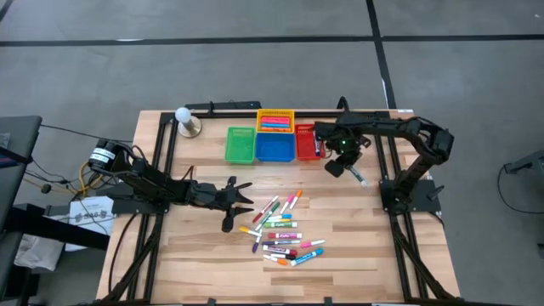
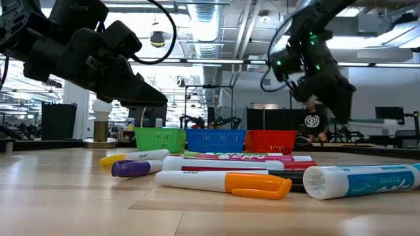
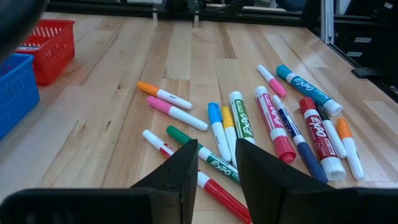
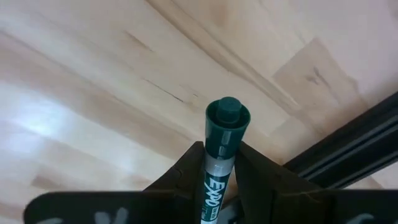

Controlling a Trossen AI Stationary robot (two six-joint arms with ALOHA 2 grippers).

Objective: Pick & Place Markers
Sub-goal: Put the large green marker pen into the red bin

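Observation:
Several markers (image 1: 280,231) with coloured caps lie loose on the wooden table near its middle; they also show in the left wrist view (image 3: 261,124) and the low view (image 2: 223,180). My left gripper (image 1: 240,197) stands open just left of the pile, low over the table, with nothing between its fingers (image 3: 186,171). My right gripper (image 1: 338,167) hangs above the table's far right part, near the red basket, shut on a white marker with a dark green cap (image 4: 227,124). My right gripper pinches the marker's white barrel (image 4: 214,169) just behind the dark green cap, between its two fingers. The fingers point steeply down, and the marker lies across them with its cap end towards the wrist camera. The marker is lifted clear of the table.
A green basket (image 1: 240,145), a blue basket (image 1: 274,149) and a red basket (image 1: 305,144) stand in a row at the far side, with a yellow basket (image 1: 274,113) holding markers behind them. A white knob on a stand (image 1: 185,120) is at the far left. A dark frame rail (image 4: 348,155) runs close by.

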